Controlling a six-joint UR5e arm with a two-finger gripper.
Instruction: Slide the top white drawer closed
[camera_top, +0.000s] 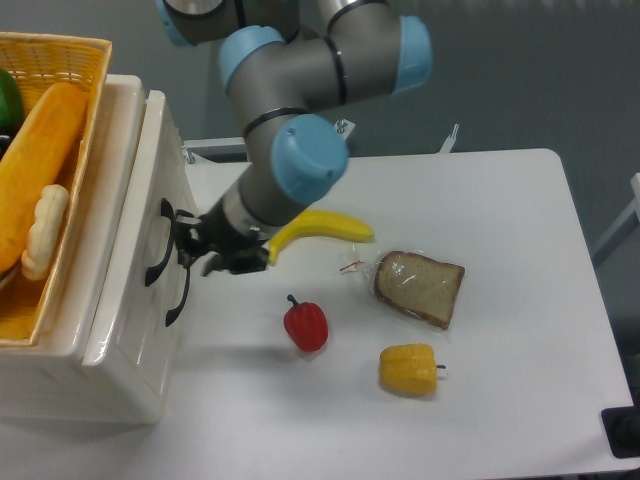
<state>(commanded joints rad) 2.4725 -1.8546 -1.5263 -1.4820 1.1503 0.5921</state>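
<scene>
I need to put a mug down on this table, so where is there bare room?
Bare white table lies right of the yellow banana and bagged bread slice, out to the far edge. Another patch runs along the near edge, below the red pepper and yellow pepper. It is crowded by the gripper at the white drawer.

Lab; robot arm (300, 100); bare white table (500, 300).

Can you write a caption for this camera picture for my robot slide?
Robot's tool by the black handle of the top white drawer, which looks pushed in.
</scene>
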